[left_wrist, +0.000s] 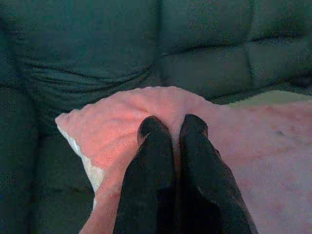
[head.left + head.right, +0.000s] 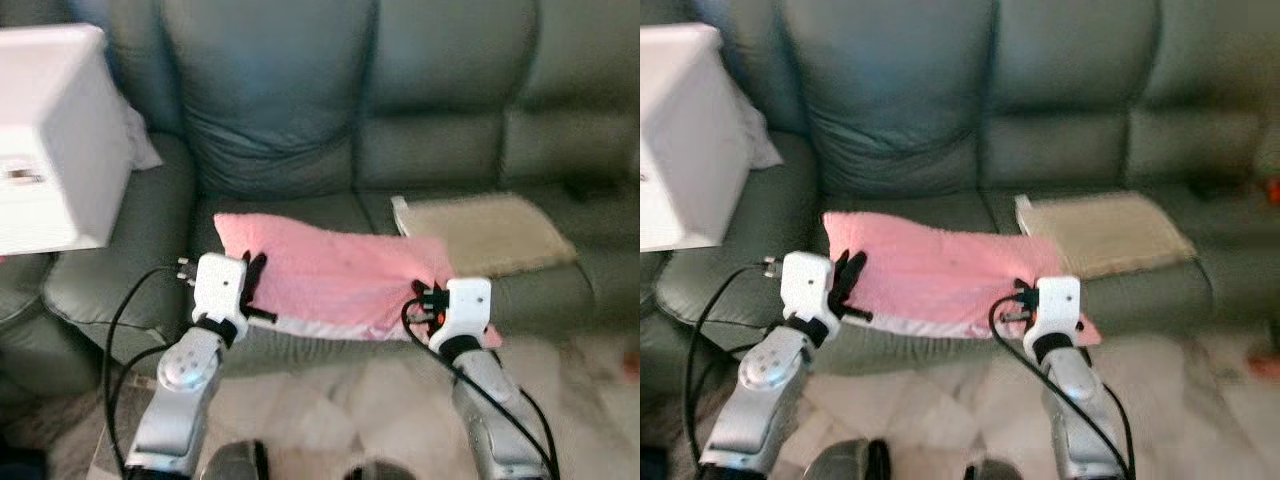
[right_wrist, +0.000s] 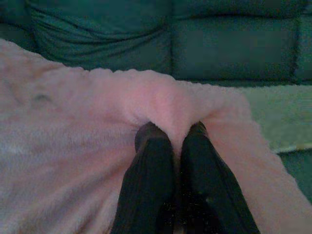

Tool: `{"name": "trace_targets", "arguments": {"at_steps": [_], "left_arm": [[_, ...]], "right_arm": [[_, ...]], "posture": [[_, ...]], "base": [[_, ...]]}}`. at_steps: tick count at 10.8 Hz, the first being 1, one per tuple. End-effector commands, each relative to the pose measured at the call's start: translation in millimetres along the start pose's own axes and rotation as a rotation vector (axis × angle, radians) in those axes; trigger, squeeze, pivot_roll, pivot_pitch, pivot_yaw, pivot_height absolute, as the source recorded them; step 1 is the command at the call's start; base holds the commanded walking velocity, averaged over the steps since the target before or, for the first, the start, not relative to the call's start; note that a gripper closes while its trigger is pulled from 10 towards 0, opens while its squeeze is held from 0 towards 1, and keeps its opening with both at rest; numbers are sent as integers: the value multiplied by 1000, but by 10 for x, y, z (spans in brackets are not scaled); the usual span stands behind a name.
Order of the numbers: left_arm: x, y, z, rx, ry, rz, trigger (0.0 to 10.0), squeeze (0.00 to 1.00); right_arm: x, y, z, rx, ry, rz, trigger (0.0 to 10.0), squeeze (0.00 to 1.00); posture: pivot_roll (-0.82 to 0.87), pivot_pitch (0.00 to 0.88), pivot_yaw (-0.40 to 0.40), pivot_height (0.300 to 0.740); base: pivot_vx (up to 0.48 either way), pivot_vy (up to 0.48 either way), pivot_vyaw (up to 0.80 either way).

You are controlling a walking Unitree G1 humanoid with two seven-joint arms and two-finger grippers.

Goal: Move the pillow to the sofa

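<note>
there — pillow pinched between grippers

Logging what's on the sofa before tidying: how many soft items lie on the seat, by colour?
Pink: 0, the pillow is in the air, pinched at each end by the left gripper and right gripper.
Beige: 1, the mat on the sofa.
Total: 1
</note>
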State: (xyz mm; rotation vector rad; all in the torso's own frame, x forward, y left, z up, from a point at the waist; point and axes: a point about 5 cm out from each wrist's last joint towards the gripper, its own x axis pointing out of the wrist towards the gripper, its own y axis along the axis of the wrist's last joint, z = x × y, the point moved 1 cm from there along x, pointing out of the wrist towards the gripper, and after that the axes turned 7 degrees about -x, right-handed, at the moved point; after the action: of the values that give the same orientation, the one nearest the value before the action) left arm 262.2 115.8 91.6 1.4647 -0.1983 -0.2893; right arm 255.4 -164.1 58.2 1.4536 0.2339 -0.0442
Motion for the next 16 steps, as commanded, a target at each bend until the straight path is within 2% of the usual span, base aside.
{"name": "trace_targets", "arguments": {"at_steps": [1,7,11,16], "left_arm": [[22,83,41,3,-23,40,10000,0],[26,87,39,4,-25,41,10000,0],[24,79,42,4,-20,38,10000,0],[24,71,24,16,5,42,10000,0]], "right_arm": [[-1,98,8,-20,8,49,10000,0],[6,90,-2,-17,12,49,10000,0],[-3,108,-37,-7,39,63,10000,0],[-7,105,-3,-6,30,53,10000,0]], "posture": [[-62,26,-74,740],[-59,24,-70,740],[-63,30,-69,740],[-68,38,-73,740]], "base": [[270,0,694],[328,0,102],[331,0,667],[0,0,0]]}}
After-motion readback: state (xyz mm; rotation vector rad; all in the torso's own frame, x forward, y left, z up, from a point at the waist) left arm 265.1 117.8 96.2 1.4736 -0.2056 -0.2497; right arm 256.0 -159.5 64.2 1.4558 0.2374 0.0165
